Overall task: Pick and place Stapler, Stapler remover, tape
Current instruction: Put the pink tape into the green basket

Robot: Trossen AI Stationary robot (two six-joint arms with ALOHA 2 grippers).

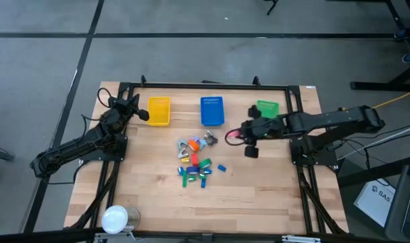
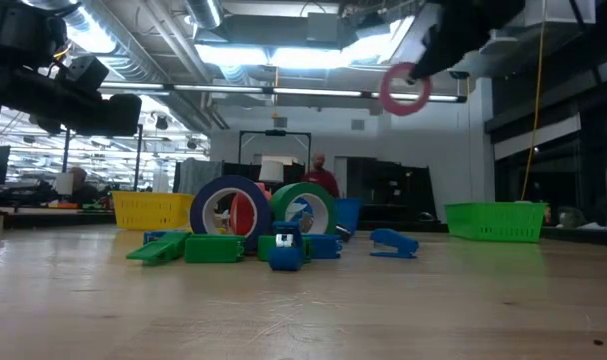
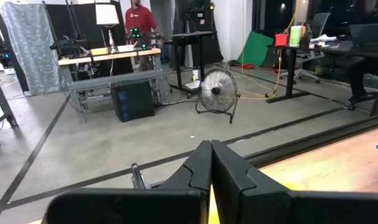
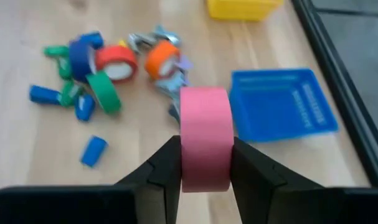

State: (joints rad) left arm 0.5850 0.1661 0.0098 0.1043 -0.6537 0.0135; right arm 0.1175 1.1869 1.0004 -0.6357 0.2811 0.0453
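The right hand (image 4: 205,163) clamps a pink tape roll (image 4: 205,144) high over bare table (image 1: 259,196), right of the pile (image 1: 194,162).

On the wooden table (image 1: 259,196) three baskets stand along the far edge, a yellow basket (image 1: 159,111) at the left, a blue basket (image 1: 212,111) in the middle, a green basket (image 1: 267,108) at the right, and a white cup (image 1: 115,219) lies near the left corner.
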